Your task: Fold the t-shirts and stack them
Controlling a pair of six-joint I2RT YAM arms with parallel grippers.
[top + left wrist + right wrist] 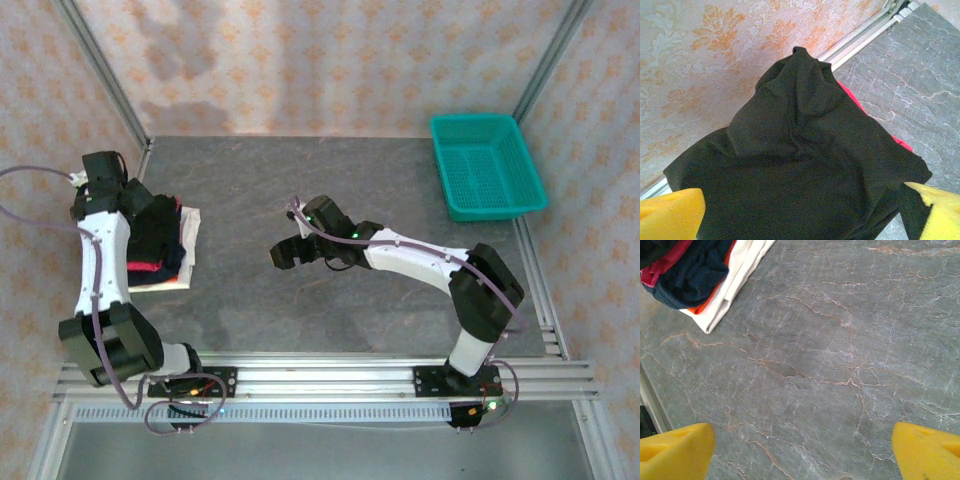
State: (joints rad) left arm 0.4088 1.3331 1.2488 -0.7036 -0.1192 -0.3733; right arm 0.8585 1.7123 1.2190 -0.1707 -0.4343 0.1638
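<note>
A pile of folded t-shirts [178,252] lies at the table's left side. In the left wrist view the black t-shirt [805,145] is on top, rumpled, with the crimson-pink t-shirt's edge [851,100] peeking out under it. My left gripper [802,220] hovers right over the pile [150,218], open, its yellow fingertips [670,215] wide apart on either side of the black cloth. My right gripper [290,250] is open over bare table at mid-table [802,455]. The right wrist view has the pile's corner: crimson-pink [665,265], navy [695,275] and white [737,272] layers.
A teal mesh basket [487,165] stands at the back right. The metal frame rail [865,35] and the patterned wall run close along the pile's left side. Grey marbled tabletop [330,190] stretches between the pile and the basket.
</note>
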